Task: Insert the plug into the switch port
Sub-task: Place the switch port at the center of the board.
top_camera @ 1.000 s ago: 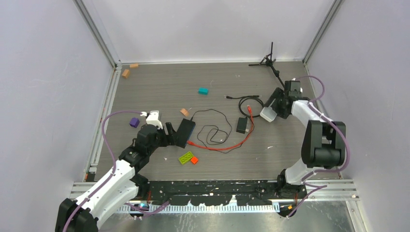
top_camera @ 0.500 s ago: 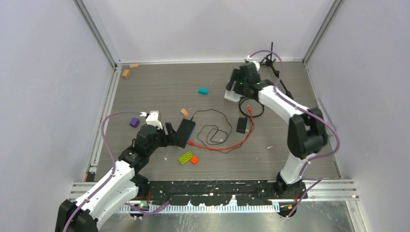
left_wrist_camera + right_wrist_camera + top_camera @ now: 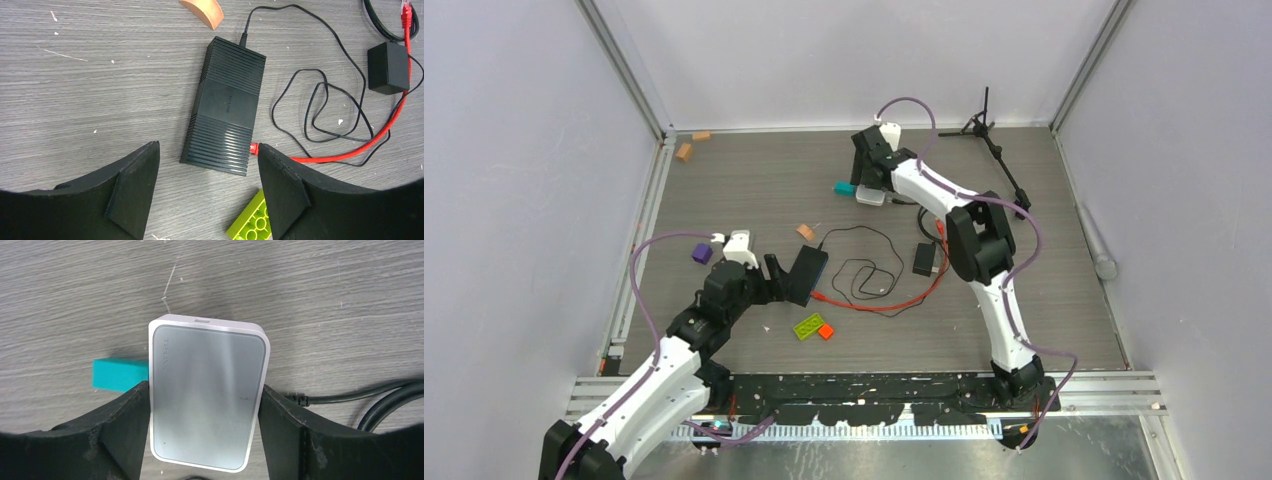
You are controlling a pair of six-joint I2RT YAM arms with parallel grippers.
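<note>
Left claw (image 3: 206, 148) stands wide and holds nothing, its fingers either side of one end of the black ribbed switch (image 3: 227, 100) without touching it. In the left wrist view the plug (image 3: 254, 147) sits at the switch's 4 o'clock, tip against its long edge, just beside the right finger; we can't tell if it's seated. Its red cable (image 3: 906, 299) runs off toward 3 o'clock, passing the black power brick (image 3: 925, 258). Right claw (image 3: 204, 387) is clamped on a white box (image 3: 206, 360) toward the table's (image 3: 724, 190) 12 o'clock. A teal block (image 3: 119, 374) peeks out at the box's 9 o'clock.
</note>
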